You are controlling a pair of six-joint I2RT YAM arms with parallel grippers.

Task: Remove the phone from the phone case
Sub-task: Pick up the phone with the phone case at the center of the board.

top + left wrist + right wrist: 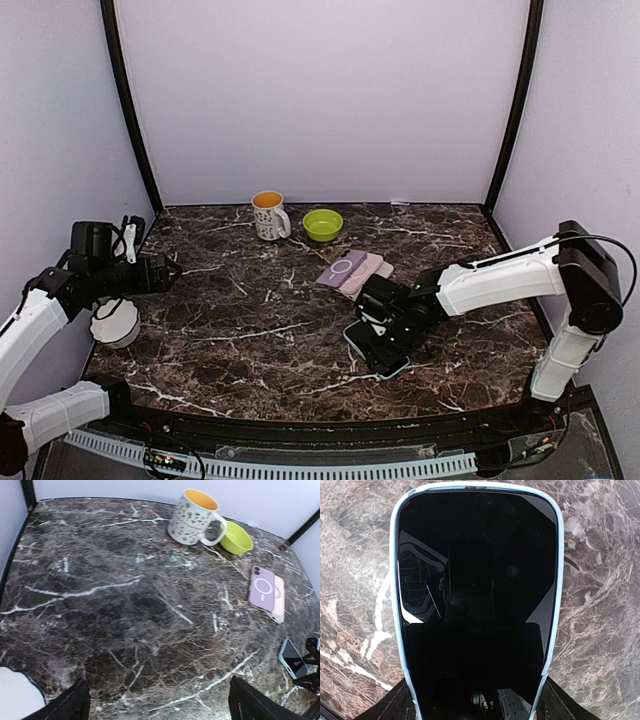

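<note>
Phone (pixel 477 595), screen up in its blue case (pixel 394 580), lies flat on the counter (pixel 600 630), its long axis running straight out from the right pincer (pixel 476 702). The fingers (pixel 395 705) flank the phone's near end, grip uncertain. Left pincer (pixel 160 705) gapes wide and empty, far from the phone.

Mug (pixel 268 215) beside green bowl (pixel 322 224), marble table (pixel 250 335)

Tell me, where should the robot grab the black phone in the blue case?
By its two long edges, coming straight down from above. The phone lies flat, screen up, on the table, so only the light-blue case rim along each side gives the right tool something to pinch.
</note>
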